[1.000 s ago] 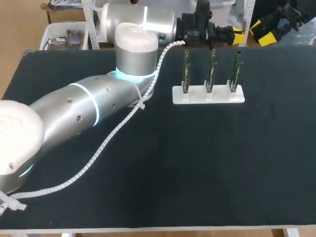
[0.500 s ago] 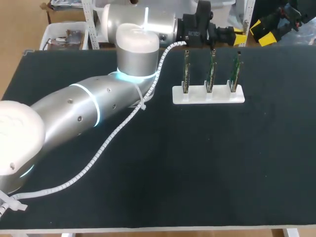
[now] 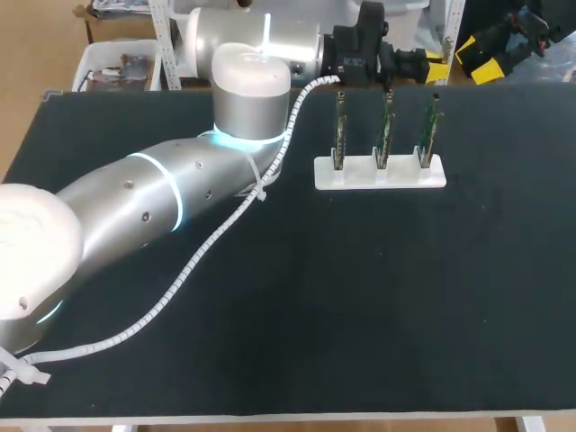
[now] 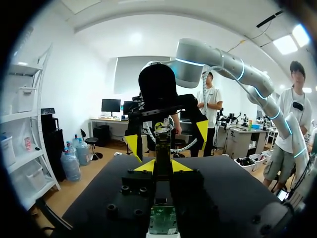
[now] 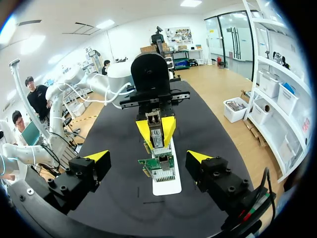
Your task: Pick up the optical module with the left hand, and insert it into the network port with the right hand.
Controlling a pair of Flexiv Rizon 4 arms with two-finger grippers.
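Table (image 3: pixel 360 297): left hand (image 5: pixel 156 130) grips optical module (image 5: pixel 156 140); right hand (image 5: pixel 148 156) spread wide.

Robotics lab: left arm (image 3: pixel 153 193), right arm (image 4: pixel 218 59), black table (image 3: pixel 378 306).

counter (image 3: pixel 360 315): black | left arm (image 3: pixel 153 193): in from the near-left corner, across to the far edge | left tool (image 3: pixel 438 67): at far edge, near right tool (image 3: pixel 480 58) | white holder (image 3: pixel 380 173): near far edge, three green boards (image 3: pixel 385 126) upright in a row
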